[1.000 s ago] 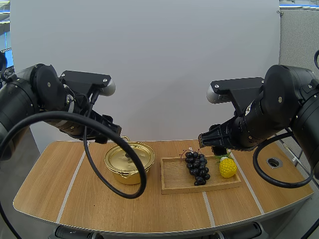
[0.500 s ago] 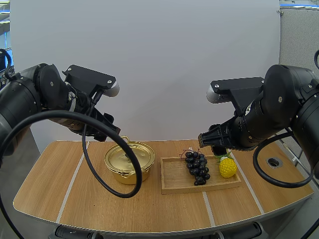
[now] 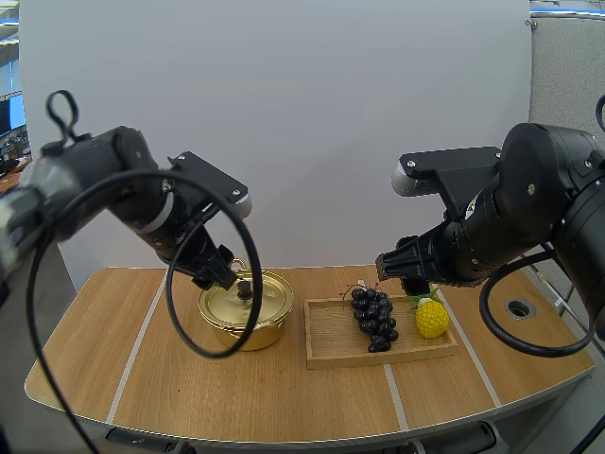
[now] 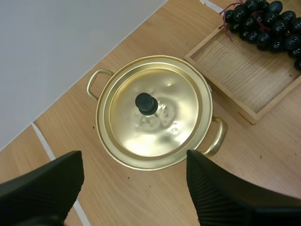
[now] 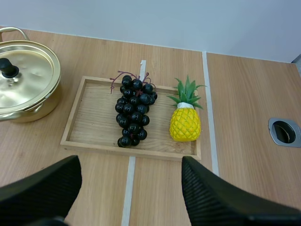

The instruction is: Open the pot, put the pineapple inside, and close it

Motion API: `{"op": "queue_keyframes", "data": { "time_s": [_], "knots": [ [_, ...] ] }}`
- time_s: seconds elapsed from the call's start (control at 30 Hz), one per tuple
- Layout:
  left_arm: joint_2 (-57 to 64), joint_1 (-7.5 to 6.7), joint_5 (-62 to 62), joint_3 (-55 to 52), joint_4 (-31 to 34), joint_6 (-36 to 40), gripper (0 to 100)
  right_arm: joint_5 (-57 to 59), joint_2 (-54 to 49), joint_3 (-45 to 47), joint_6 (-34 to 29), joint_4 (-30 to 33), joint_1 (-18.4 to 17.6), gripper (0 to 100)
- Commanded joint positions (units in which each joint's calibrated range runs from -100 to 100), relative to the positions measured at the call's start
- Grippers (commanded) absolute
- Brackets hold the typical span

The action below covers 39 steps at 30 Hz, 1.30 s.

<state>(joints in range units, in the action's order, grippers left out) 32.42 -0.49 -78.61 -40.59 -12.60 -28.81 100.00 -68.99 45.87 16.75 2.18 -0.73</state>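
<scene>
Left pincer [image 4: 135, 162] has swung in, spread, over the pot [image 3: 248, 312]; its lid [image 4: 164, 127] looks thin, light and slick, best held by the black knob [image 4: 146, 103]. Pineapple [image 5: 185, 123], likely hard plastic, sits in the tray [image 5: 89, 125] beneath the spread right pincer [image 5: 129, 172].

The golden pot [image 4: 214, 139] stood closed on the wooden surface [image 4: 141, 197], its lid [image 4: 164, 129] with a black knob seated flat. The yellow, green-leaved pineapple [image 5: 185, 123] sat at the right end of the tray [image 5: 131, 148].
</scene>
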Motion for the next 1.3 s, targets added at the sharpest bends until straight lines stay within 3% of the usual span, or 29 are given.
{"op": "queue_keyframes", "data": {
  "time_s": [0.0, 0.23, 0.43, 0.5, 1.27],
  "knots": [
    [-4.66, 0.02, -0.53, 4.61, -2.11, -1.16, 100, 0.0, -0.09, -0.4, -0.1, 0.2, 0.19, 100],
    [-15.6, -0.28, -7.5, 14.54, -2.45, -1.16, 100, 0.0, -0.09, -0.4, -0.1, 0.2, 0.19, 100],
    [-21.86, -3.17, -8.39, 17.15, -1.47, -1.16, 100, 0.0, -0.09, -0.4, -0.1, 0.2, 0.19, 100],
    [-23.18, -3.53, -7.24, 17.15, -1.47, -1.16, 100, 0.0, -0.09, -0.4, -0.1, 0.2, 0.19, 100],
    [-36.57, -3.53, -3.92, 20.86, -0.76, -1.16, 100, 0.0, -0.09, -0.4, -0.1, 0.2, 0.19, 100]
  ]
}}
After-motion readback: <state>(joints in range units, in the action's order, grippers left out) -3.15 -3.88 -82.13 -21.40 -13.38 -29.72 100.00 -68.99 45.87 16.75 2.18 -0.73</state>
